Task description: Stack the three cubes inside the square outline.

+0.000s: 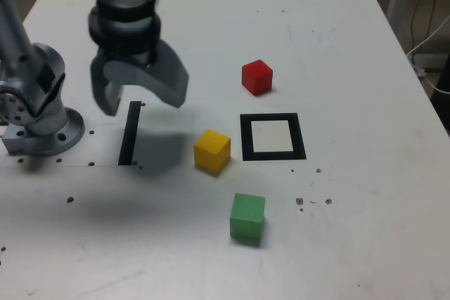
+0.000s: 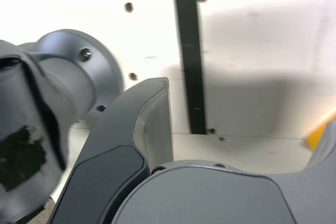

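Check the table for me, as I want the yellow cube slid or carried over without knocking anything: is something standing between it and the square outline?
Nothing visible stands between the yellow cube and the square outline; only a narrow strip of bare tabletop separates them.

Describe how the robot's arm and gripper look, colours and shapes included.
The arm is blurred in the exterior view: dark grey near the wrist, paler grey at its round, bolted base. The gripper is grey, with smooth, curved, broad jaws. A dark cable runs beside the wrist.
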Robot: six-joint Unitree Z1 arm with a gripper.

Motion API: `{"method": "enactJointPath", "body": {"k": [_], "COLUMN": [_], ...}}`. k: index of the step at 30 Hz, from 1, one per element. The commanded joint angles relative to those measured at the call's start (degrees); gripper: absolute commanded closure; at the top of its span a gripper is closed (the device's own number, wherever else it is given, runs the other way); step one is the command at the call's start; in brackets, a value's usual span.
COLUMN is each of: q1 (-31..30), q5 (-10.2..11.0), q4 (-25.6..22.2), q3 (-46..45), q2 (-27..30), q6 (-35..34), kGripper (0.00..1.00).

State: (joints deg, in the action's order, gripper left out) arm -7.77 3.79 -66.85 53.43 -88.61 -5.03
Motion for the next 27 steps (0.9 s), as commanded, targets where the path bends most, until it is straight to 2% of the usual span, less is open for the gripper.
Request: {"method": "enactJointPath", "body": {"k": [1,15,23,27], "q1": [0.3,7.3,12.6,15.2], "q5": [0.6,2.0,-0.7,-1.3], "q4": [-0.7,-3.1,-7.0,-8.5], "q3": [2.4,18.9,26.4,29.5], "q2": [-1.6,-10.8,-16.1,-18.6], "q6": [0.2,-1.9,-2.2,-2.2], "kGripper": [0.0,0.0,0.0,0.0]}}
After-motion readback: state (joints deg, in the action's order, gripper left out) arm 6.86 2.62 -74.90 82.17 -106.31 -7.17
